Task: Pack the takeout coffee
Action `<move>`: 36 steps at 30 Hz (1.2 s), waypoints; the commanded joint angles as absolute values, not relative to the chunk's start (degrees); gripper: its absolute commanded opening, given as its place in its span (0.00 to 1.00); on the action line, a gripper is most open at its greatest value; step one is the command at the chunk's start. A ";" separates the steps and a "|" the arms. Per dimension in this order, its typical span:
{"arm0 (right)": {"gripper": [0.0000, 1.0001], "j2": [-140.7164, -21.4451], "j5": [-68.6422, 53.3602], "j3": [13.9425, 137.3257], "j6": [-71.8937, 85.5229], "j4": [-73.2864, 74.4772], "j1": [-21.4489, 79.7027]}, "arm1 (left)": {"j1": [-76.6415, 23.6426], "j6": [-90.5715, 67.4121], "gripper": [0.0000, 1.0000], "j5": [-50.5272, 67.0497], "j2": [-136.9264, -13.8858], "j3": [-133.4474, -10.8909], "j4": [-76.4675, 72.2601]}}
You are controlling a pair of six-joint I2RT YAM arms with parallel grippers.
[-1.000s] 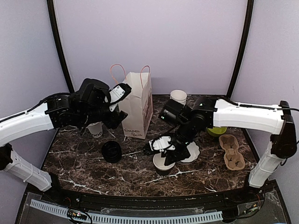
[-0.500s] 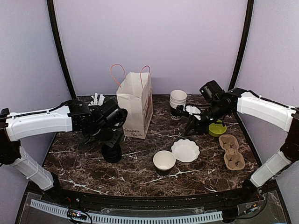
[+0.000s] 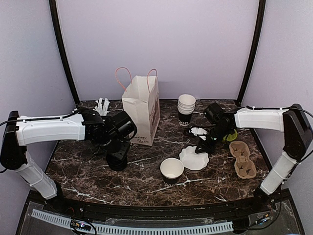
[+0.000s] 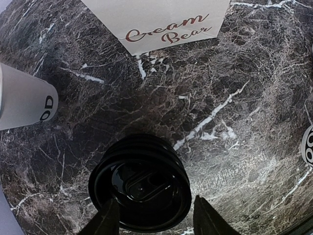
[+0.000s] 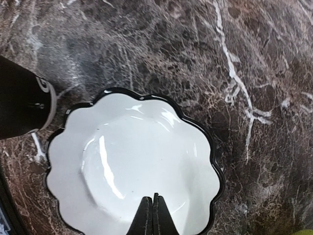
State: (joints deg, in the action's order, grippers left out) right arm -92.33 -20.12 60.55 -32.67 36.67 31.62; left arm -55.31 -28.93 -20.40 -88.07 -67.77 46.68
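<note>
Small black paper cup [image 3: 171,168], white-lined and lidless, stands upright on the dark white-veined marble surface [image 3: 78,164], centre-front, just beside a white scalloped plate [image 3: 191,160].

Stack of black round plastic lids [image 4: 140,182] stands to the cup's left, well apart, in front of a white paper bag [image 3: 142,112] lettered "Cream Bear".

Left gripper [image 4: 155,218]: jaws spread, one finger at each side of the stack's near rim. Contact cannot be told.

Right gripper [image 5: 153,201]: jaws pressed together, tips over the plate, nothing seen between them.

Brown pulp cup carrier [image 3: 243,159] lies near the right edge.

Lilac walls [image 3: 195,44] and black curved posts [image 3: 60,46] stand behind. Bare marble runs along the near edge.
</note>
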 commanded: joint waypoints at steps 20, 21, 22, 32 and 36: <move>0.00 -103.96 2.98 67.66 -23.56 26.40 21.80 | -55.58 -28.61 0.57 -21.82 -88.17 -67.19 47.27; 0.00 -103.70 2.09 67.94 -23.76 26.60 21.72 | -55.62 -28.69 0.57 -21.43 -88.25 -67.08 47.10; 0.00 -103.14 -0.24 68.08 -24.26 27.10 21.71 | -55.58 -28.76 0.57 -21.31 -88.42 -66.96 46.91; 0.04 -85.69 -35.01 66.38 -32.59 36.10 21.71 | -55.59 -29.58 0.50 -17.73 -88.66 -65.00 46.28; 0.05 -82.11 -34.80 63.32 -31.53 33.21 21.71 | -55.55 -30.01 0.39 -16.04 -90.19 -64.91 45.89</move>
State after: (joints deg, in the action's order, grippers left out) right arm -83.74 -29.41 66.13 -31.00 34.17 21.61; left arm -55.31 -29.19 -18.17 -89.01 -65.80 45.98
